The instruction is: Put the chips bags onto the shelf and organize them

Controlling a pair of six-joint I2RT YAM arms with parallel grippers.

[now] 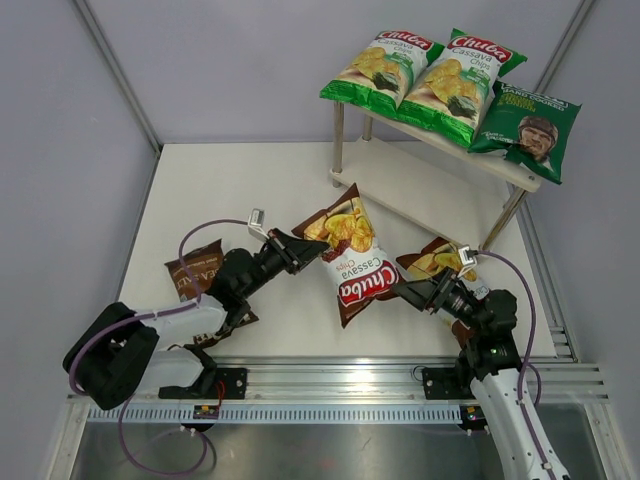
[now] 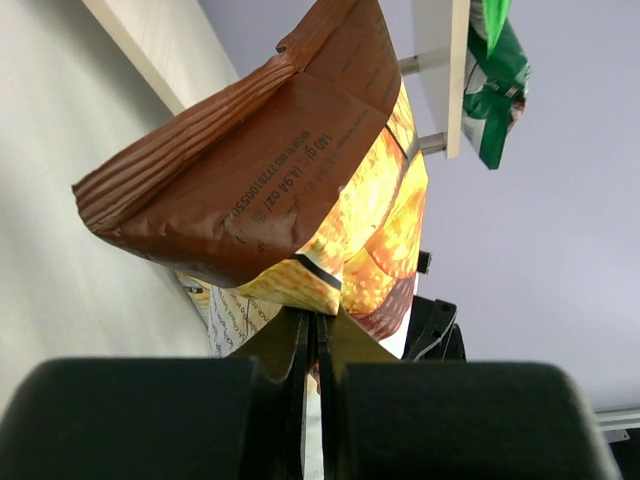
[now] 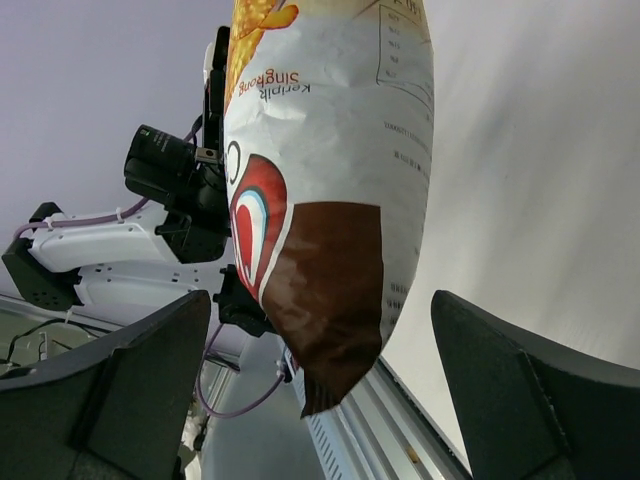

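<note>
My left gripper (image 1: 316, 250), clamped on one edge of the brown-red bag (image 1: 352, 265), may drop it, dangling, short of the far-right shelf (image 1: 420, 190).

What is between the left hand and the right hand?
The brown-red Chuba bag: the left hand pinches its edge, and the open right hand faces its other side. The top view shows it best.

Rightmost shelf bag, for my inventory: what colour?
Dark green bag with a man's portrait; top external view shows it best.
</note>
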